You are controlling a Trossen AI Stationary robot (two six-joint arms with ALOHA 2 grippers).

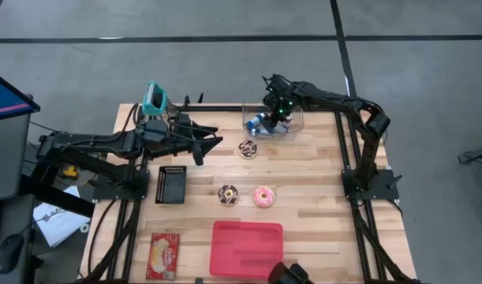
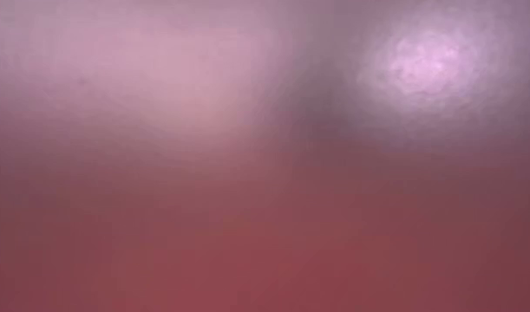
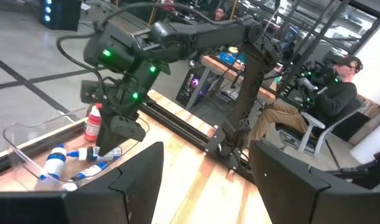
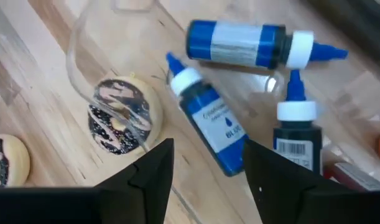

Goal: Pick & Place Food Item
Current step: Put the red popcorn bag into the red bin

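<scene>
From above, my right claw (image 1: 270,118) hangs over the clear bin (image 1: 292,126) at the far edge of the table (image 1: 319,205), where the blue bottles (image 1: 260,122) lie, while my left claw (image 1: 205,146) reaches in over the table near the far left side, holding nothing. A chocolate donut (image 1: 248,148) sits just outside the bin, a second chocolate donut (image 1: 228,195) and a pink donut (image 1: 264,196) lie side by side mid-table, and a red tray (image 1: 247,248) rests at the near edge. The low camera gives only a pink-red blur. Past my left fingers (image 3: 137,180), which stand wide apart and empty, I see my right arm (image 3: 177,37) dipped into the bin (image 3: 28,146) over its bottles. Past my right fingers (image 4: 149,171), parted and gripping nothing, three blue bottles (image 4: 211,127) lie in the bin, with the chocolate donut (image 4: 124,115) behind the bin's clear wall.
</scene>
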